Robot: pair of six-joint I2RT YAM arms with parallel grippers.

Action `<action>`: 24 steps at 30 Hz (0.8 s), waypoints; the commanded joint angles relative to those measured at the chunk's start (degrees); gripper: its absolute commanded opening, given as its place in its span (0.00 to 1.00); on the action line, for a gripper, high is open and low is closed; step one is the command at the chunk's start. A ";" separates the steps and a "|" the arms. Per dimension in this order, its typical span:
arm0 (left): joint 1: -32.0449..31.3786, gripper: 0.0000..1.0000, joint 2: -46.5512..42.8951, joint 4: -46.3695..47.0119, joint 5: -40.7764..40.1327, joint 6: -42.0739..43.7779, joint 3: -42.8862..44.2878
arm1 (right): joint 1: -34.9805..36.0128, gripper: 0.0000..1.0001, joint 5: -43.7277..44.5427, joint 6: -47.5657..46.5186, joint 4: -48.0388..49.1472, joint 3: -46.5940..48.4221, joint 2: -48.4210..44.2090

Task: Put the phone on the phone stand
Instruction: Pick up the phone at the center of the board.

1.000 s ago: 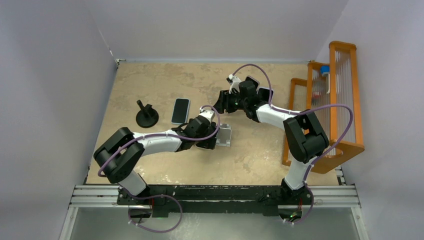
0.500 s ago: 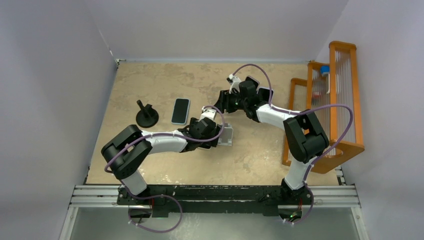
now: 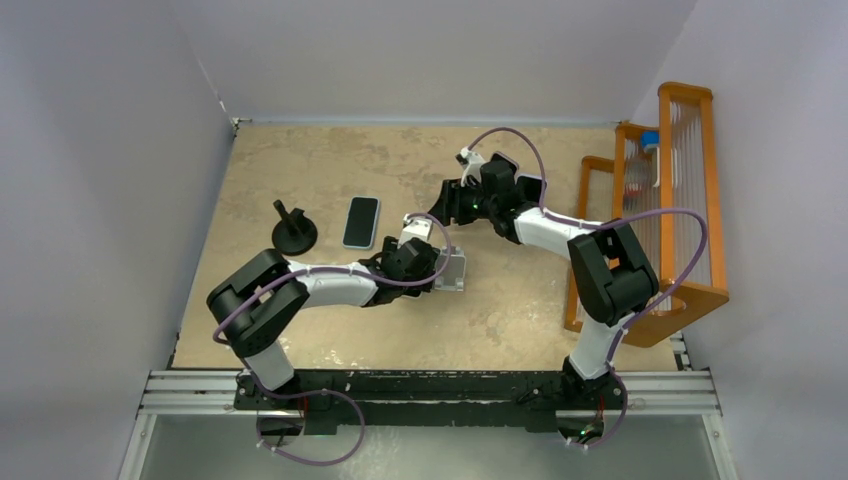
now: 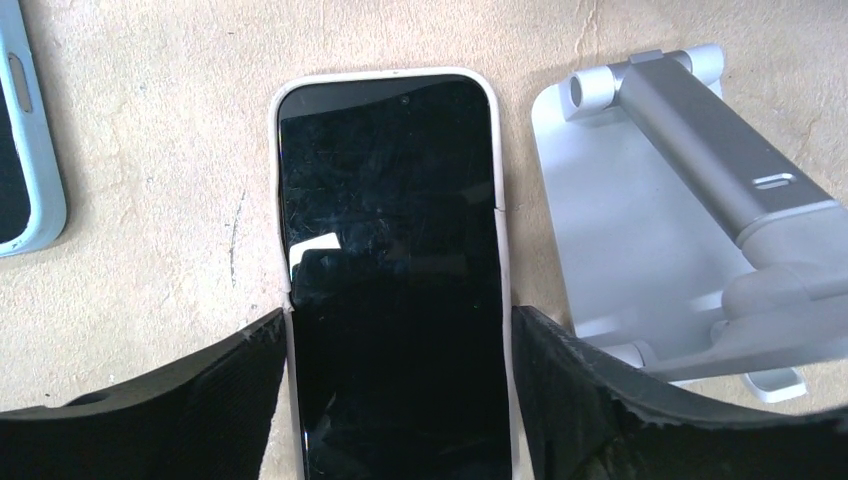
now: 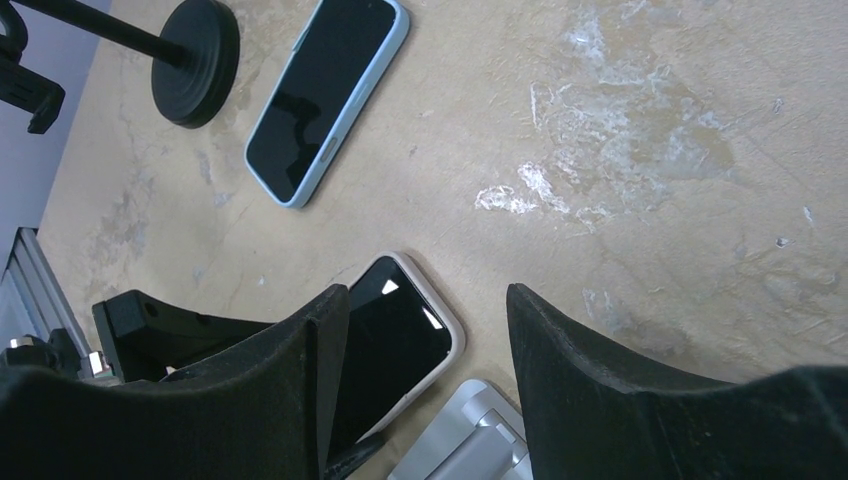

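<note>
A phone [image 4: 390,250] in a cream case lies flat, screen up, on the tan table, just left of a silver phone stand [image 4: 620,230]. My left gripper [image 4: 398,320] straddles the phone's lower half. Its left finger touches the case edge and its right finger stands a hair off the other edge, so the gripper is open. From above, the left gripper [image 3: 415,262] covers the phone beside the stand [image 3: 452,270]. My right gripper [image 5: 428,300] hangs open and empty behind them, looking down on the phone [image 5: 400,330] and the stand [image 5: 480,445].
A second phone in a light blue case [image 3: 361,221] lies to the left, next to a black round-based stand [image 3: 294,233]. An orange wooden rack [image 3: 660,220] stands along the right edge. White walls close in the table on three sides.
My left gripper sank a little over the cream-cased phone and its jaws narrowed toward the phone's sides. The right arm barely shifted.
</note>
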 commanded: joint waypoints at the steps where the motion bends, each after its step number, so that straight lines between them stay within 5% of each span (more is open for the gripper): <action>1: -0.58 0.67 8.39 -11.52 12.11 -6.94 -5.27 | -0.60 0.61 -1.39 -0.21 1.54 -0.69 -3.63; 5: -0.54 0.58 8.50 -9.70 12.93 -7.87 -6.83 | -0.87 0.61 -3.03 -0.28 1.77 -1.25 -2.70; 24: -0.52 0.58 -1.20 -5.27 10.32 -10.58 -11.27 | -1.31 0.60 -11.57 3.14 7.24 -5.71 8.03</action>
